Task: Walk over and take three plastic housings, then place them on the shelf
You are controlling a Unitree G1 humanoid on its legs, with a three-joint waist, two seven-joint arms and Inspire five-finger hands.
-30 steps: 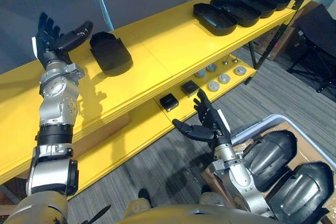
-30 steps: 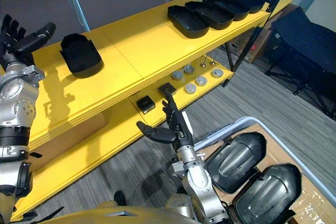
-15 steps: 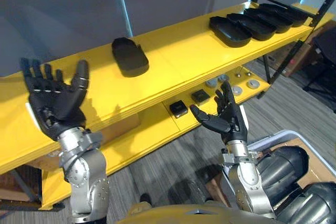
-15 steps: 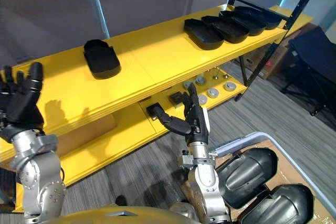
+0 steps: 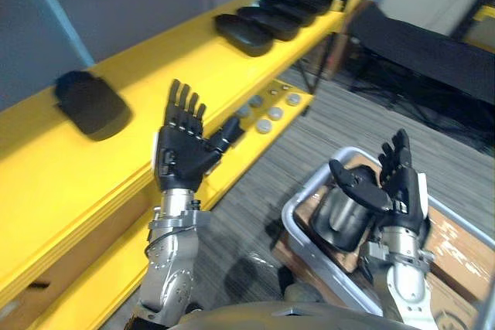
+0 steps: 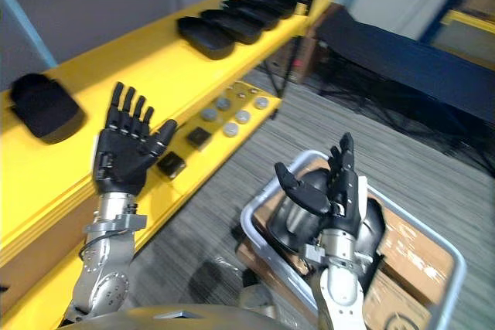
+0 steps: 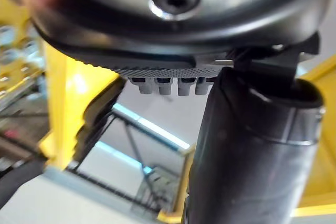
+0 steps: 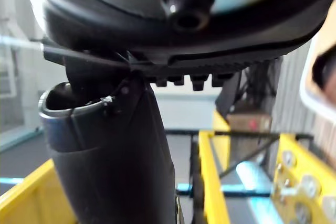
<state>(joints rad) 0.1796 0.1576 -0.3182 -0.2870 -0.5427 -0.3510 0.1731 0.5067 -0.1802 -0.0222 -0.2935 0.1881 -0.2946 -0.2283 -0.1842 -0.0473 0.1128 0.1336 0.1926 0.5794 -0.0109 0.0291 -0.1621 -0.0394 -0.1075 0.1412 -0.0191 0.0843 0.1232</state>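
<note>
At lower right, housings (image 5: 338, 218) sit in the bin (image 5: 298, 216) behind the right hand (image 5: 400, 188); left hand (image 5: 184, 158) at centre, both spread and empty; another housing (image 5: 91, 104) on the shelf (image 5: 178, 63), upper left.

The left robot hand (image 7: 168, 32), thumb (image 7: 254, 145) straight, points toward a yellow shelf (image 7: 59, 98).
</note>
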